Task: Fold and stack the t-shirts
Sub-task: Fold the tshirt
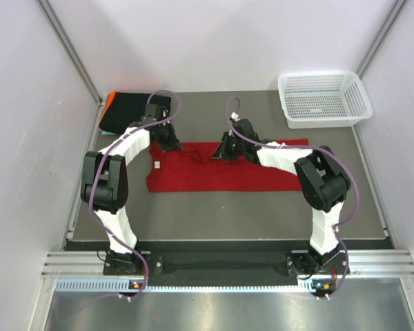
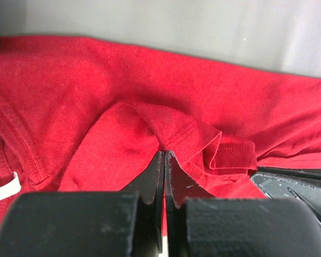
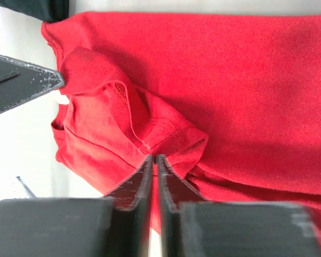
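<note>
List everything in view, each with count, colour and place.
red shirt: 1, red, spread across the middle of the table
black shirt: 1, black, folded, far left corner
orange shirt: 1, orange, only an edge showing at the black shirt's left side
basket: 1, white mesh, far right corner
table: 1, dark grey, under everything
left gripper: 1, black, shut on a fold of the red shirt
right gripper: 1, black, shut on a fold of the red shirt
</note>
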You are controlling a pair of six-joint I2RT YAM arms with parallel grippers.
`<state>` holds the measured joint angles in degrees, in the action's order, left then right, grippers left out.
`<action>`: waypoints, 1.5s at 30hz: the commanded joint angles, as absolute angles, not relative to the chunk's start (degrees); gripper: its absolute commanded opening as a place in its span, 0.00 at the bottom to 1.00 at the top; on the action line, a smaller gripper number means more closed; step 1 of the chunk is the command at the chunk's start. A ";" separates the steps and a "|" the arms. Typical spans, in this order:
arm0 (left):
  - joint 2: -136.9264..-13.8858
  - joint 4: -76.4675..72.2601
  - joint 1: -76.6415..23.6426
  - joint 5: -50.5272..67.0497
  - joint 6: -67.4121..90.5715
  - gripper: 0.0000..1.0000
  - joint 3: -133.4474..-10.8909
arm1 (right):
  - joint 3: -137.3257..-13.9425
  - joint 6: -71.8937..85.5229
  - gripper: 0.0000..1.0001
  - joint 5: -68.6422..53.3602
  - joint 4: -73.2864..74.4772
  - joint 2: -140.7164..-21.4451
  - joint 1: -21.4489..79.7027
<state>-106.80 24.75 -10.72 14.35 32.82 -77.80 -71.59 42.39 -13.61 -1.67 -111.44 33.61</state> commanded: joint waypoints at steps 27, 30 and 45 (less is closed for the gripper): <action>-106.61 38.14 -7.91 12.66 26.81 0.00 -84.28 | -61.96 38.50 0.00 -13.27 -2.64 -100.02 33.31; -105.65 39.28 -7.91 12.83 26.81 0.00 -84.38 | -61.26 38.50 0.00 -13.45 -3.16 -99.49 33.66; -100.99 41.93 -8.09 9.93 29.09 0.00 -72.79 | -55.90 38.94 0.00 -15.29 -6.77 -99.93 35.24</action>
<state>-103.68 41.60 -8.27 11.55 28.53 -74.91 -56.23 40.01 -14.55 -4.21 -101.49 34.65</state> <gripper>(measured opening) 0.011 0.005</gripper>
